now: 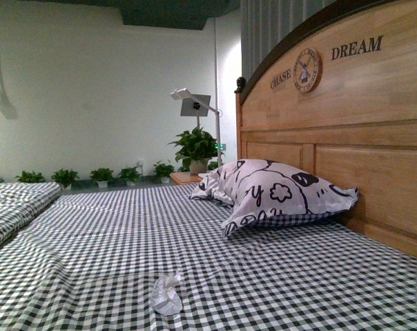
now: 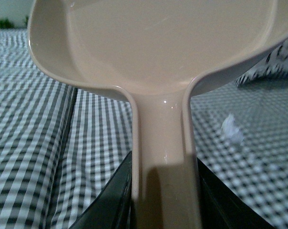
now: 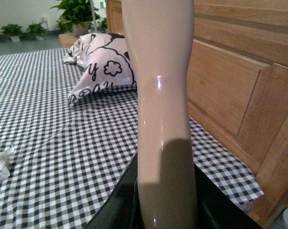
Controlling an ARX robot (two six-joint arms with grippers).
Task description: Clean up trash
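Jaws of the left gripper [image 2: 165,207] closed on the handle of a beige dustpan [image 2: 158,43]; dark fingers [image 2: 108,202] press either side of the handle. Pan's bowl opens toward the wrist camera.

Jaws of the right gripper [image 3: 167,210] likewise clamped, on a beige handle [image 3: 160,95] that rises out of the frame. What tool it belongs to cannot be told.

Trash [image 1: 166,294]: one small crumpled white wad. It lies on the black-and-white checked sheet [image 1: 125,241] at the near end of the bed, a little left of centre in the front view. Touching neither tool. Left wrist view shows it [image 2: 232,130] on the sheet, apart from the dustpan. Right wrist view catches it [image 3: 0,164] at the frame edge, well apart from the beige handle.

White pillow [image 1: 277,193] with black cartoon print sits far right, against the wooden headboard [image 1: 346,124], well apart from the wad. Headboard reads "CHASE DREAM". Potted plants [image 1: 195,146] and a white lamp [image 1: 195,103] stand beyond the far end of the bed.
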